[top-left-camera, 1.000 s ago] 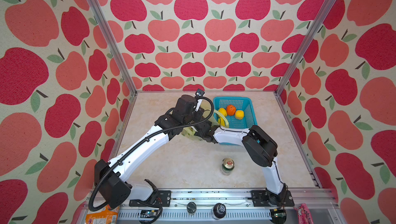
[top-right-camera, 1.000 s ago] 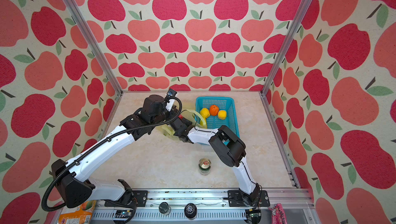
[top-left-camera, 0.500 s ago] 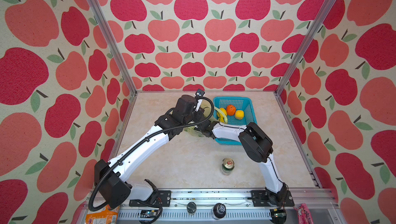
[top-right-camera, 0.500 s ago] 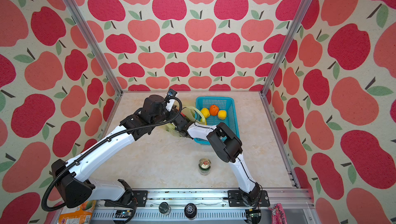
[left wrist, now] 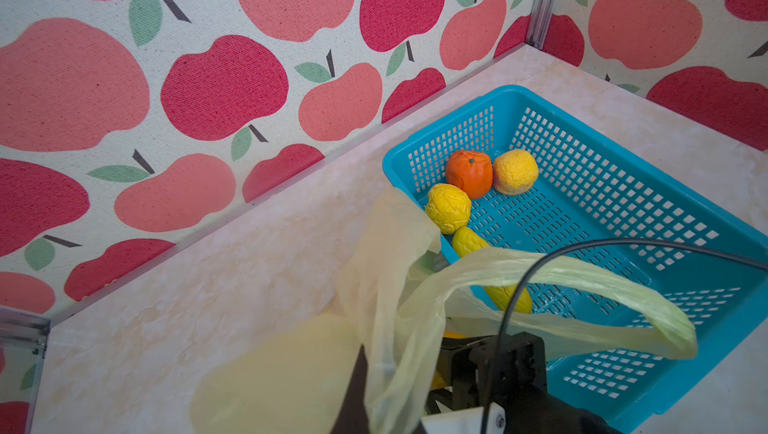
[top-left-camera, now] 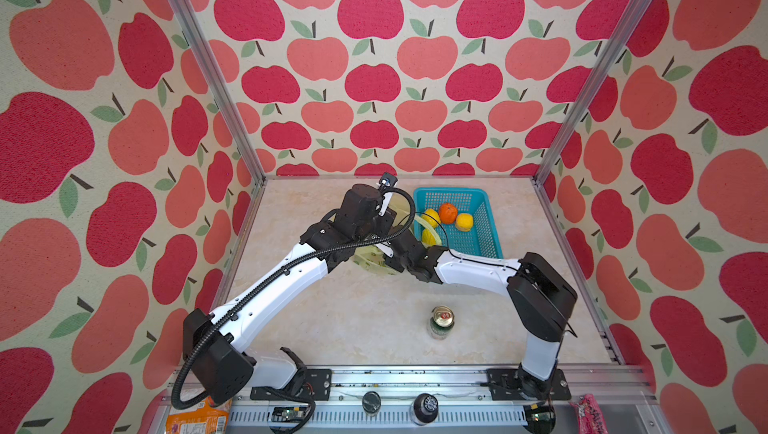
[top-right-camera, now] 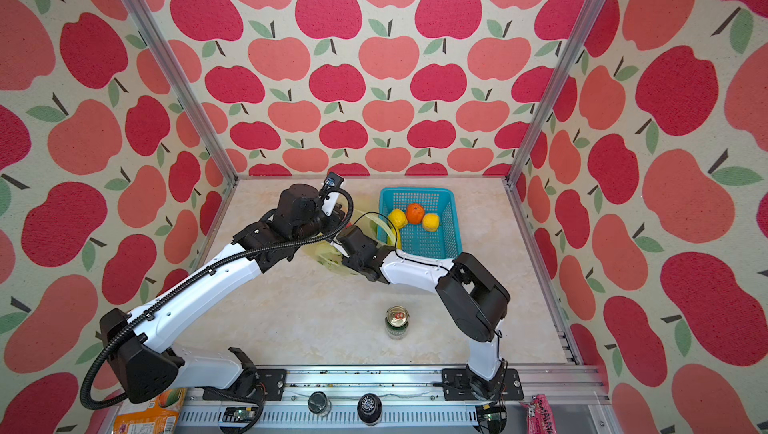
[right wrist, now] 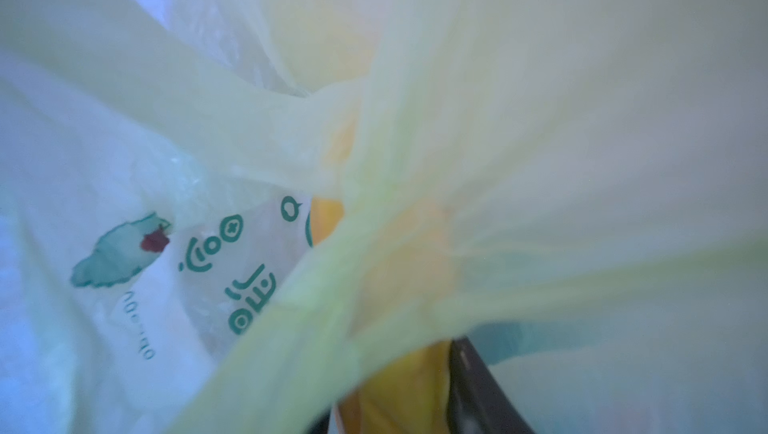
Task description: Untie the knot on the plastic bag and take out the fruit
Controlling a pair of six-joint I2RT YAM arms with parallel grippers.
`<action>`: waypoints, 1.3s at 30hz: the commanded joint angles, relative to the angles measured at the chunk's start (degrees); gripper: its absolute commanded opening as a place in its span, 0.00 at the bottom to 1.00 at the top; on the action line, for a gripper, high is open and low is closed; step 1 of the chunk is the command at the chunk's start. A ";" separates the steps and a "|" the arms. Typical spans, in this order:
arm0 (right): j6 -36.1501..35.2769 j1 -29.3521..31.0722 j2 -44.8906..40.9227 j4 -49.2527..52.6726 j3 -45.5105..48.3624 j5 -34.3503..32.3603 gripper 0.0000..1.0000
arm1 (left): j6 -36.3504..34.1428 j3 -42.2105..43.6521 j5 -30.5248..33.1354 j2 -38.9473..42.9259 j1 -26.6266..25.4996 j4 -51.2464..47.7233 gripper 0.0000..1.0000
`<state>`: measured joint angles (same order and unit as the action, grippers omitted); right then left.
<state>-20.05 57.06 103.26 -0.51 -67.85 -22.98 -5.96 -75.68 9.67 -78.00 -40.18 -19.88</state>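
Note:
The pale-yellow plastic bag (top-left-camera: 370, 262) (top-right-camera: 328, 259) lies left of the basket, between the two wrists. My left gripper (left wrist: 365, 394) is shut on a fold of its film (left wrist: 395, 286). One handle loop (left wrist: 582, 282) hangs loose over the basket, and no knot shows. My right gripper (right wrist: 399, 403) is inside the bag (right wrist: 208, 245), shut on a yellow-orange fruit (right wrist: 399, 382). In the basket lie a lemon (left wrist: 449, 207), an orange fruit (left wrist: 469, 172), a yellow-orange fruit (left wrist: 515, 171) and a long yellow one (left wrist: 469, 243).
The turquoise basket (top-left-camera: 449, 191) (top-right-camera: 415, 191) (left wrist: 449, 122) stands at the back right near the wall. A green drink can (top-left-camera: 441, 322) (top-right-camera: 397, 322) stands upright near the front. An orange snack packet (top-left-camera: 197, 417) lies on the front rail.
The right gripper's jaws have narrowed inside the bag, and that arm's elbow has swung out to the right. The left arm has kept its hold and place.

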 commanded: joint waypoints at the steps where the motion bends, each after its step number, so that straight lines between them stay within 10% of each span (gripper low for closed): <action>1: 0.94 0.98 -3.59 -5.22 3.15 1.67 0.25 | -0.32 -0.26 0.74 0.44 -0.16 0.63 0.00; 27: 0.33 5.18 -46.66 -41.89 42.39 1.74 0.17 | 0.41 -0.17 0.62 -0.02 0.65 0.93 0.00; 39: 17.86 -8.48 -62.99 -39.43 49.68 -11.11 0.17 | 0.51 -0.12 0.26 0.06 0.62 0.96 0.00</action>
<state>-11.40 51.96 41.87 -42.48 -18.24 -28.88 -5.93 -75.68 9.67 -78.00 -39.79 -19.88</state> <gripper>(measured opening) 0.363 0.046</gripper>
